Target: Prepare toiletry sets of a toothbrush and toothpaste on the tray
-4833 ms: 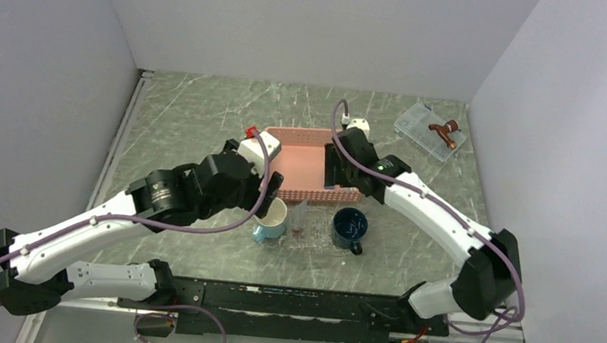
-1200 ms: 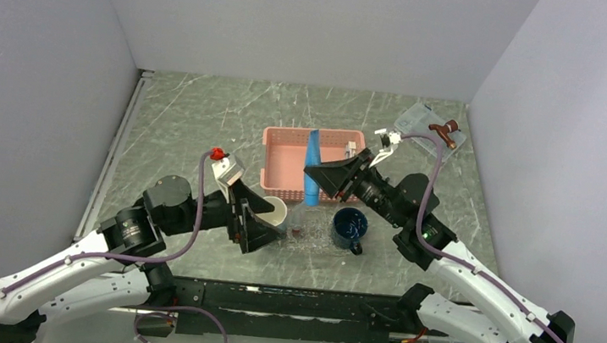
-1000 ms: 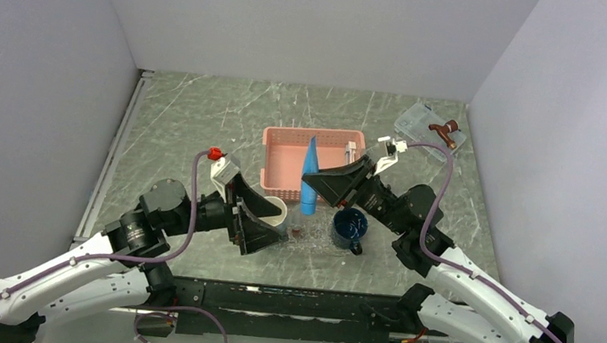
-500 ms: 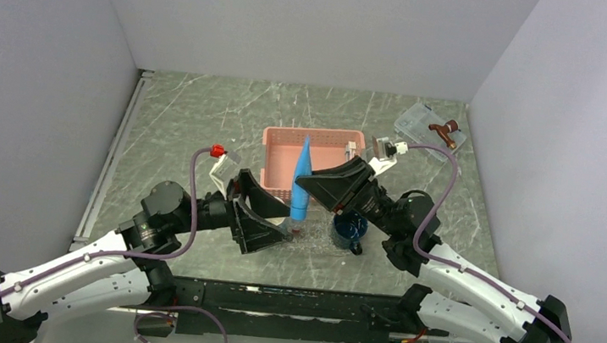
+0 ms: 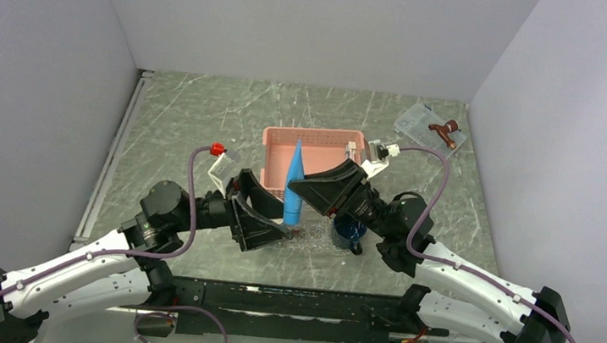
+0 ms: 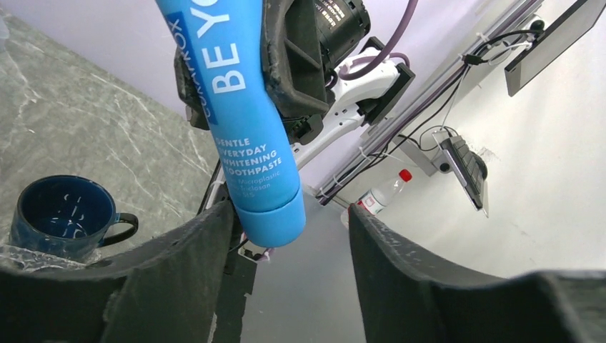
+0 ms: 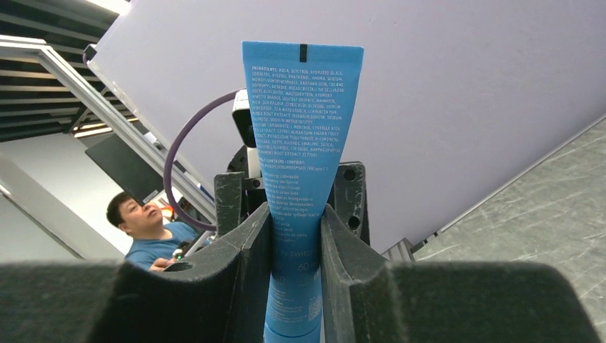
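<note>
My right gripper (image 5: 302,190) is shut on a blue toothpaste (image 5: 293,183) tube and holds it upright in the air in front of the pink basket, flat crimped end up. In the right wrist view the toothpaste (image 7: 304,128) is pinched mid-body by that gripper (image 7: 294,218). My left gripper (image 6: 289,214) is open around the tube's cap (image 6: 270,223); the cap sits against one finger, with a gap to the other. The clear tray (image 5: 317,241) lies on the table below both grippers. A whitish toothbrush (image 5: 350,151) shows at the basket's right end, partly hidden.
The pink basket (image 5: 320,139) stands behind the tube. A dark blue mug (image 5: 349,229) sits on the tray under the right arm, and the mug (image 6: 64,214) also shows in the left wrist view. At the back right lies a small clear box (image 5: 425,129).
The right gripper carried the toothpaste out of the basket, left and toward the near side. The left gripper's jaws have narrowed around the cap.
</note>
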`<state>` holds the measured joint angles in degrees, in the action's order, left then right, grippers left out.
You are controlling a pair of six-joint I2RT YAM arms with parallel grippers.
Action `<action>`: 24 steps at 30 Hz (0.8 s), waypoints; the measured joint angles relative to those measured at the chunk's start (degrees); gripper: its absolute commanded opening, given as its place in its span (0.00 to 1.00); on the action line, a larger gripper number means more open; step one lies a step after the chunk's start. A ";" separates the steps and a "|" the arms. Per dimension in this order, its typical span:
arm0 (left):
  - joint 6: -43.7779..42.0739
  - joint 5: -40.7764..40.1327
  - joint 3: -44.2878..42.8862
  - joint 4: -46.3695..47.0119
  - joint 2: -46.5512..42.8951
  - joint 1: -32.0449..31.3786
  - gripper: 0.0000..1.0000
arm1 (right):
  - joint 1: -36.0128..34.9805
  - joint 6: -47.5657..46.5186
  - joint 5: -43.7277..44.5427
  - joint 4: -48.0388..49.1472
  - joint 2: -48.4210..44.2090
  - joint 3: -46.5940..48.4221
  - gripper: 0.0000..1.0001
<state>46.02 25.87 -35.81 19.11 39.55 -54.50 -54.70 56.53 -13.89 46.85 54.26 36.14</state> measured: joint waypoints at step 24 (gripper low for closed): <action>-2.95 -0.72 -0.22 -3.08 -2.32 0.04 0.41 | -3.17 -1.70 2.43 1.03 1.29 0.00 0.30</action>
<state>43.07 25.15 -36.03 16.03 37.23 -54.46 -57.87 54.83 -11.46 47.88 55.55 36.14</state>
